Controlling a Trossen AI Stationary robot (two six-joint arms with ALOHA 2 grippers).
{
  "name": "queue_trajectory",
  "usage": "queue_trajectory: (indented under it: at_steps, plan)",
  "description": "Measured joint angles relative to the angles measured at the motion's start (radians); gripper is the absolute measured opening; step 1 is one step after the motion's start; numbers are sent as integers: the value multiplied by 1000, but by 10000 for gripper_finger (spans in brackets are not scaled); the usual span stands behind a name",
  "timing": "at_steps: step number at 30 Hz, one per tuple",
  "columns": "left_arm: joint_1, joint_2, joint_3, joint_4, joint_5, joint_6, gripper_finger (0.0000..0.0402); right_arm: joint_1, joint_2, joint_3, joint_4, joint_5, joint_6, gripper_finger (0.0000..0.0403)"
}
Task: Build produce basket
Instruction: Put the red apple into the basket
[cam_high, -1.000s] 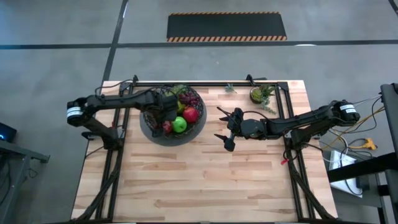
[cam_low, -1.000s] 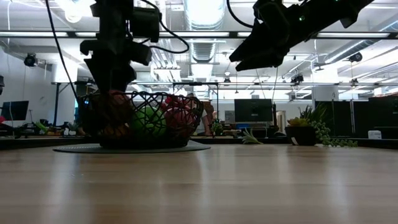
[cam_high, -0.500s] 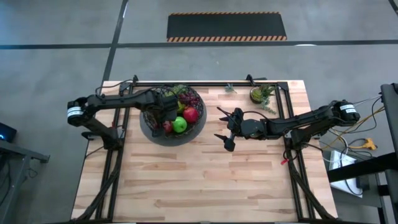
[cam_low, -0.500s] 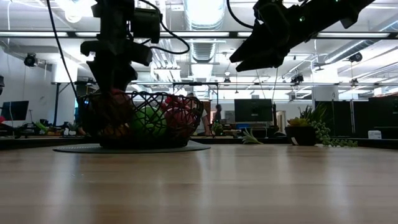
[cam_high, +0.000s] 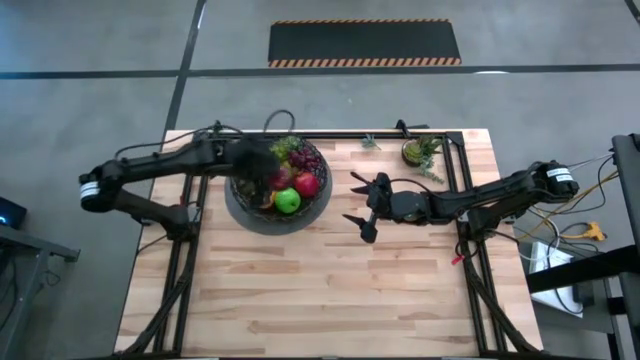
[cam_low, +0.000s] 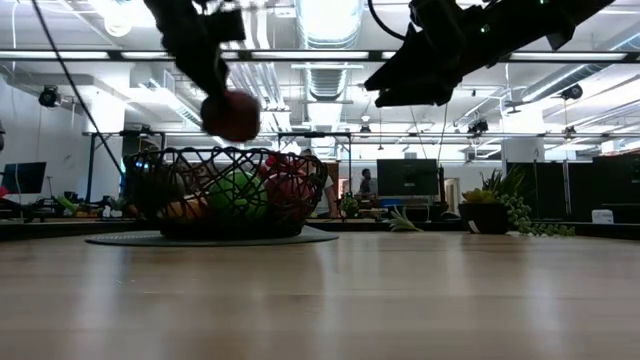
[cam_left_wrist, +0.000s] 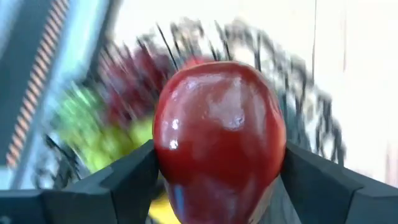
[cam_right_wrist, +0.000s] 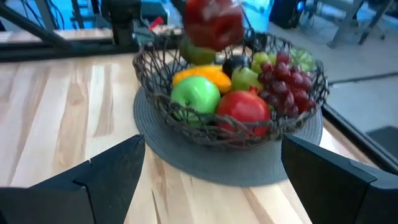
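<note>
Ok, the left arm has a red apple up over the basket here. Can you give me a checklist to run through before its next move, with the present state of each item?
1. Red apple held between the left tool's fingers: ok, it sits squarely between both.
2. Apple lifted clear of the basket rim: ok in the low view.
3. Apple above the basket rather than outside it: ok in the low and right wrist views.
4. Other fruit settled inside: ok, green apple, second red apple and dark grapes lie within the wire.
5. Right tool out of the way: ok, open and raised over bare table beside the basket.
6. Potted plant clear of both arms: ok.
</note>
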Motion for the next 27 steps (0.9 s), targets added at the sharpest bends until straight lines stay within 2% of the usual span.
queue_trajectory:
  at_steps: [5,13,16,21,27]
  plan:
    - [-14,-131,-104,267,-2,-1,283,0,0,-59,199,-1,-70,359]
    - [-65,-280,-352,758,5,0,283,-3,0,-147,515,-5,-152,359]
    - [-83,-298,-432,922,21,21,283,-3,0,-150,590,-9,-166,359]
    - [-101,-288,-519,1165,47,40,283,-11,11,-130,668,-77,-155,359]
    - [-126,-269,-596,1367,83,51,283,-20,136,-104,896,-78,-196,359]
